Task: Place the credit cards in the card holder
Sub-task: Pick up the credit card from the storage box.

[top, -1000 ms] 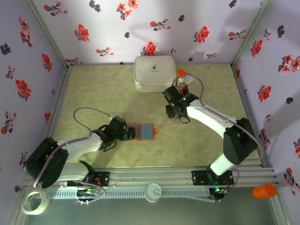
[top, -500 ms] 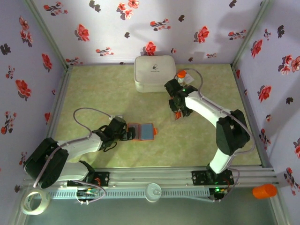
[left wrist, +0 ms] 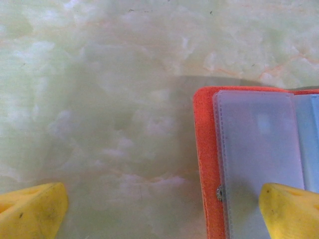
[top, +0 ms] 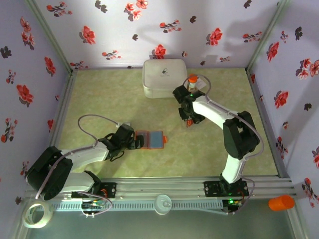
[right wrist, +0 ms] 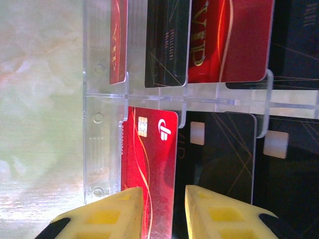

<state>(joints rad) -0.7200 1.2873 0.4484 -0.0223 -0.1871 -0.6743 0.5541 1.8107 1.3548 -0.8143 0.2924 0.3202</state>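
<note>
The card holder lies open on the table, orange outside with a blue-grey inside. In the left wrist view its clear sleeve pages show at the right. My left gripper is open wide at the holder's left edge, one fingertip over the sleeve and the other on bare table. The credit cards, red and black, stand in a clear rack. My right gripper straddles a red chip card. Its fingers are narrowed, with the red card showing between them.
A large white rounded case stands at the back, with an orange-capped item just to its right. Black cards sit next to the red one. Flowered walls enclose the table on three sides.
The right arm has folded in and its wrist has shifted slightly toward the back. Its jaws have narrowed a little. The left arm and the card holder have not moved.
</note>
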